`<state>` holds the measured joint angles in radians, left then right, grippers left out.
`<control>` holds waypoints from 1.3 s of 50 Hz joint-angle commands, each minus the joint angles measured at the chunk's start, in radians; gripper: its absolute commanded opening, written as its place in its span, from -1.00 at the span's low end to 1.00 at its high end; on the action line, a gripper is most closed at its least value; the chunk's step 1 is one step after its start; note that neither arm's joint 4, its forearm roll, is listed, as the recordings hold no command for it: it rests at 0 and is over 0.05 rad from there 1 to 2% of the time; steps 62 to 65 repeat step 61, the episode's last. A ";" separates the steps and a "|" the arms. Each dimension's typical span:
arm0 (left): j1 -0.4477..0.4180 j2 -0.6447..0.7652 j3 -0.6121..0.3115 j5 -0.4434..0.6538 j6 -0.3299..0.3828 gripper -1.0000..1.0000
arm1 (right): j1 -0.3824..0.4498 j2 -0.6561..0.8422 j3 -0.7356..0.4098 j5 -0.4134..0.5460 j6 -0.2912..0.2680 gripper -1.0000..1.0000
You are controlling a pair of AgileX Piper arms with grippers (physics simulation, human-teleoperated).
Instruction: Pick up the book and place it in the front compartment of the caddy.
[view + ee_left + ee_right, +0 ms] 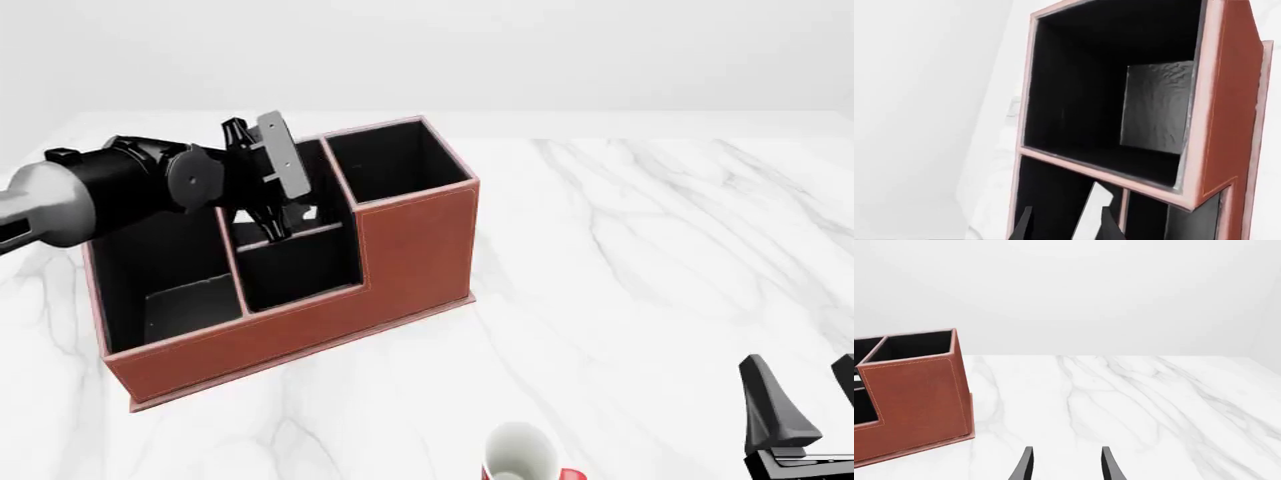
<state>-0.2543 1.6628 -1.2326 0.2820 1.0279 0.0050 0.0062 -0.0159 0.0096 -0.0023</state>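
the left gripper (274,215) hangs over the caddy (400,250) near the desk's far left, fingers spread around the book (1084,215), which stands upright in a middle compartment, apparently for release. right gripper (798,405) idles, fingers spread, near the right corner.

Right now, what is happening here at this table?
The left gripper hangs, jaws apart, over the reddish-brown caddy's middle compartments. A white sliver between its fingers is probably the book's edge, standing inside the caddy; I cannot tell for sure. The right gripper waits open, apart, near the white-and-red mug.
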 commanded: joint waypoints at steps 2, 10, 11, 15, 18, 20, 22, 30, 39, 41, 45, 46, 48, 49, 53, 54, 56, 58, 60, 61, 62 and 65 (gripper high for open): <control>0.007 0.003 -0.011 0.012 -0.009 1.00 | 0.000 0.000 0.000 0.000 0.000 1.00; 0.006 0.000 -0.014 0.017 -0.011 1.00 | 0.000 0.000 0.000 0.000 0.000 1.00; 0.006 -0.001 -0.016 0.017 -0.012 1.00 | 0.000 0.000 0.000 0.000 0.000 1.00; -0.002 -0.019 -0.004 0.016 -0.017 1.00 | 0.000 0.000 0.000 0.000 0.000 1.00; 0.003 -0.028 0.015 0.012 -0.008 1.00 | 0.000 0.000 0.000 0.000 0.000 1.00; 0.003 -0.039 0.020 0.018 -0.009 1.00 | 0.000 0.000 0.000 0.000 0.000 1.00; 0.007 -0.055 0.031 0.018 0.002 1.00 | 0.000 0.000 0.000 0.000 0.000 1.00; -0.006 -0.154 0.072 0.038 0.010 1.00 | 0.000 0.000 0.000 0.000 0.000 1.00; -0.064 -0.399 0.220 0.044 -0.004 1.00 | 0.000 0.000 0.000 0.000 0.000 1.00; -0.081 -0.500 0.299 0.054 0.011 1.00 | 0.000 0.000 0.000 0.000 0.000 1.00; -0.118 -0.657 0.408 0.074 0.014 1.00 | 0.000 0.000 0.000 0.000 0.000 1.00; -0.120 -0.685 0.430 0.073 0.017 1.00 | 0.000 0.000 0.000 0.000 0.000 1.00; -0.142 -0.768 0.481 0.089 0.005 1.00 | 0.000 0.000 0.000 0.000 0.000 1.00; -0.153 -0.804 0.500 0.097 -0.001 1.00 | 0.000 0.000 0.000 0.000 0.000 1.00; -0.194 -0.982 0.603 0.141 -0.020 1.00 | 0.000 0.000 0.000 0.000 0.000 1.00; -0.204 -1.022 0.628 0.149 -0.023 1.00 | 0.000 0.000 0.000 0.000 0.000 1.00; -0.235 -1.126 0.683 0.182 -0.054 1.00 | 0.000 0.000 0.000 0.000 0.000 1.00; -0.260 -1.237 0.745 0.209 -0.088 1.00 | 0.000 0.000 0.000 0.000 0.000 1.00; -0.290 -1.353 0.818 0.234 -0.134 1.00 | 0.000 0.000 0.000 0.000 0.000 1.00; -0.305 -1.407 0.854 0.253 -0.143 1.00 | 0.000 0.000 0.000 0.000 0.000 1.00; -0.305 -1.407 0.854 0.253 -0.143 1.00 | 0.000 0.000 0.000 0.000 0.000 1.00; -0.305 -1.407 0.854 0.253 -0.143 1.00 | 0.000 0.000 0.000 0.000 0.000 1.00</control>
